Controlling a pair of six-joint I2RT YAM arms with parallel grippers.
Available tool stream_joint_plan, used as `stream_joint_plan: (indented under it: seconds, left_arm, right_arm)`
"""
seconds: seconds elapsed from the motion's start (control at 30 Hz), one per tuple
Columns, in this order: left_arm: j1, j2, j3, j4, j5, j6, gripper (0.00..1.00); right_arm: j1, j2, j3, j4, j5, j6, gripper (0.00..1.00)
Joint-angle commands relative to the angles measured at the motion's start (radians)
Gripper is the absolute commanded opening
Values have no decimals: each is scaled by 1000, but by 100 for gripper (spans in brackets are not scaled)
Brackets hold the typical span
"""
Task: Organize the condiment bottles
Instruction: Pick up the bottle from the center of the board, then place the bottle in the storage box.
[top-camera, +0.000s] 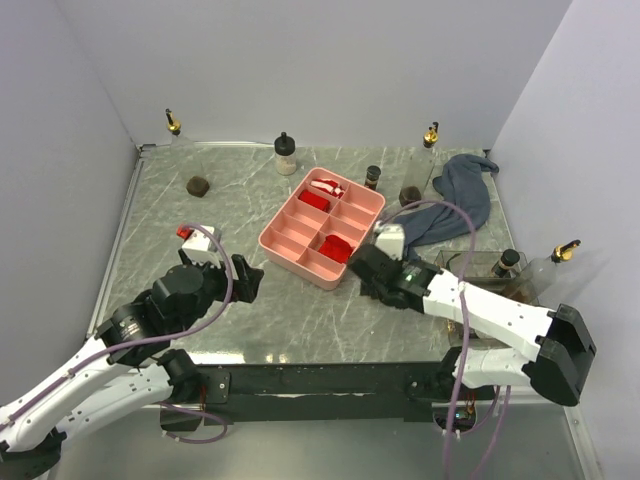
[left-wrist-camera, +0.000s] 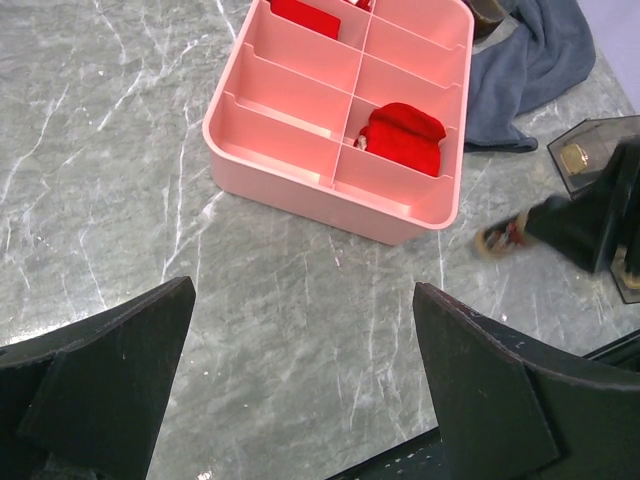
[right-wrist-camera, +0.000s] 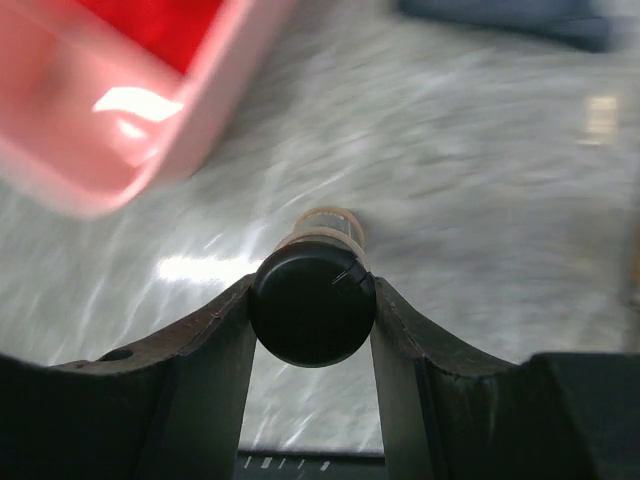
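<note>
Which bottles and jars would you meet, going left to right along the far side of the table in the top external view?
Tall clear bottle with gold spout → black-capped cream bottle → small black-capped brown bottle → second gold-spouted clear bottle.

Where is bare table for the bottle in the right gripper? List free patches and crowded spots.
Free: the marble between the left gold-spouted bottle and the pink tray; the near strip in front of the tray, between left gripper and right gripper. Crowded: the right side, with blue-grey cloth, clear box and bottles.
</note>
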Motion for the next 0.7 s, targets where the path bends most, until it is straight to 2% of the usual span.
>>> stream_joint_plan:
  seconds: [0.0,0.23,0.4,0.67]
  left_arm:
    - [-10,-21,-5,8,-10,-12,97]
    - [-21,-15,-4,5,-16,-12,97]
    - [-33,-7,-5,1,-27,-15,97]
    - [-33,2,-1,-7,-48,-18,97]
  right_arm:
    - [-139,-7,103,-110,176,90,0]
    - [-421,65,296,-248,349,237,0]
    - [-655,70,350,-184,333,218,0]
    - [-852,162,350,-142,314,227,0]
